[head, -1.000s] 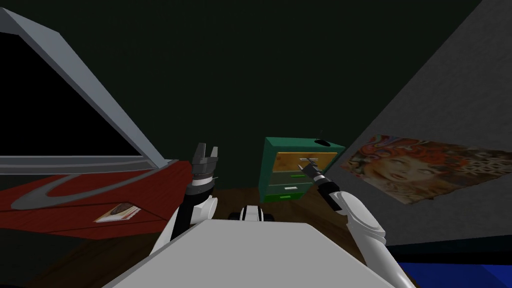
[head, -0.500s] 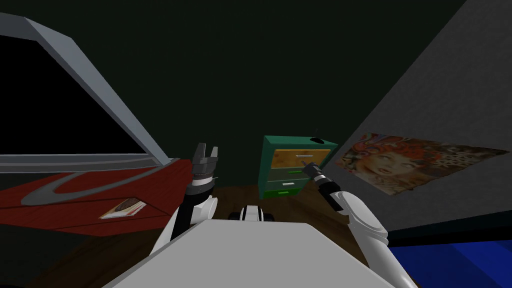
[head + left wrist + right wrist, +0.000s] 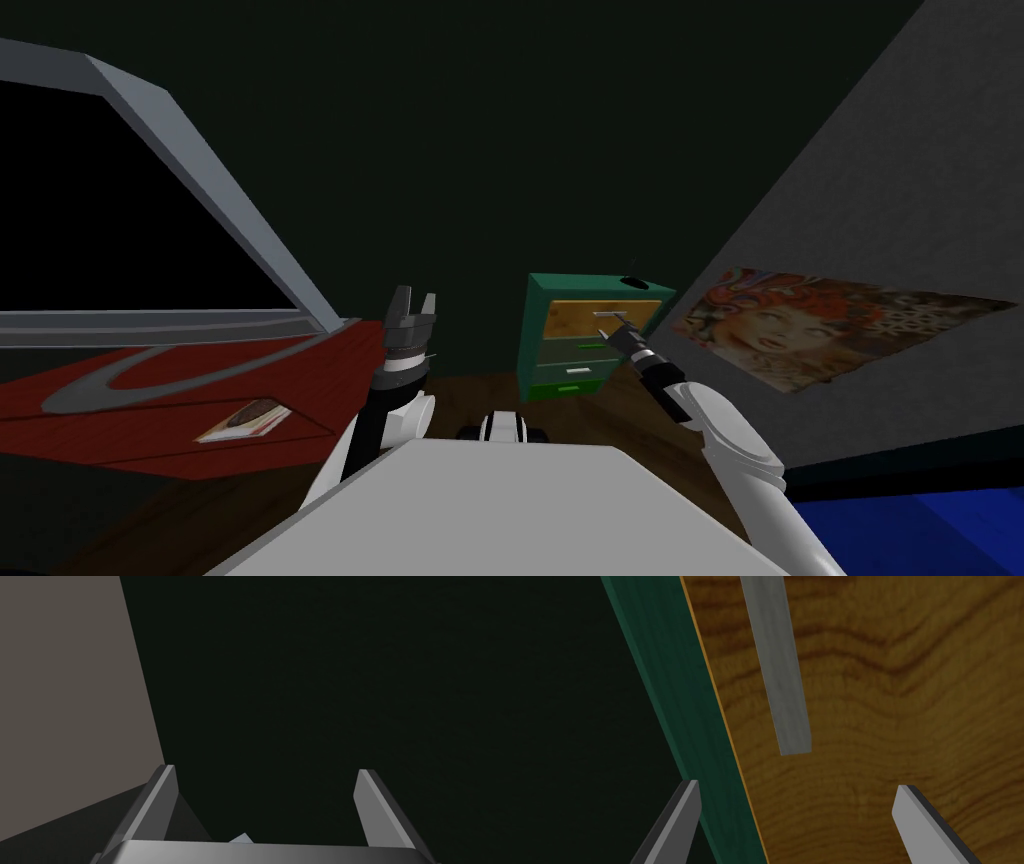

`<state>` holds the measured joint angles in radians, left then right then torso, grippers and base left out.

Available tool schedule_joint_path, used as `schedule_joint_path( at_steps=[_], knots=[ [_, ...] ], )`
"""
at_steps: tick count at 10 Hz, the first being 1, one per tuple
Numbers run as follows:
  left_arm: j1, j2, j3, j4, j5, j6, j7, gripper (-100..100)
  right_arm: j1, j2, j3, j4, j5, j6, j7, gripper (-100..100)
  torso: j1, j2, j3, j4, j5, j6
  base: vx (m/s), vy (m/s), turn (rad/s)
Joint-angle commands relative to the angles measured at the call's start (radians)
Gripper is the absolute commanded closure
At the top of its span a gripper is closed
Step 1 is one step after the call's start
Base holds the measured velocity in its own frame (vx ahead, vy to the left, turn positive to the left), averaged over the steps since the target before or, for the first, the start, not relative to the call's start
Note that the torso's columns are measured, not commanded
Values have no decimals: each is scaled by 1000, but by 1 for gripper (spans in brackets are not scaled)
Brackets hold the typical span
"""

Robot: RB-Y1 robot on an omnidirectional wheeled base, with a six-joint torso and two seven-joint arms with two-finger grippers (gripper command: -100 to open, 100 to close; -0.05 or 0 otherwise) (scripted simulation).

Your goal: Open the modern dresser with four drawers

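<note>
Both wide: right gripper at the green dresser, left gripper well apart

Right fingers spread, holding nothing. Just past the tips, the grey handle, ungripped, on the wood-grain top drawer. Left claw raised, empty.
</note>
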<state>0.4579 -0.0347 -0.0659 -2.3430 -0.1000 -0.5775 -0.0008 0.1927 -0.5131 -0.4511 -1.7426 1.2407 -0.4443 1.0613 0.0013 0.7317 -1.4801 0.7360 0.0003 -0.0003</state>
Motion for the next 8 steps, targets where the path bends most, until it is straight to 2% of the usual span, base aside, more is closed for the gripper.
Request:
schedule_joint_path(
  at_steps=[1,2,4,5,8],
  knots=[
    [0,0,0,0,0,0,0,0,-2,-9,-2,7,0,0,-4,-100,-1,6,4,2,0,0,68,13,8],
    [0,0,0,0,0,0,0,0,-29,-52,-19,58,-50,-48,45,-100,-2,12,8,4,-1,1,-1,62,91],
    [0,0,0,0,0,0,0,0,-29,-52,-19,114,-53,-48,46,-100,1,12,8,4,0,1,-11,59,35],
    [0,0,0,0,0,0,0,0,-55,-94,-36,141,-100,-95,88,-100,-2,8,6,3,0,1,-14,67,87],
    [0,0,0,0,0,0,0,0,-55,-94,-36,218,-107,-97,97,-100,-3,5,3,2,-1,1,-6,35,19]
  ],
)
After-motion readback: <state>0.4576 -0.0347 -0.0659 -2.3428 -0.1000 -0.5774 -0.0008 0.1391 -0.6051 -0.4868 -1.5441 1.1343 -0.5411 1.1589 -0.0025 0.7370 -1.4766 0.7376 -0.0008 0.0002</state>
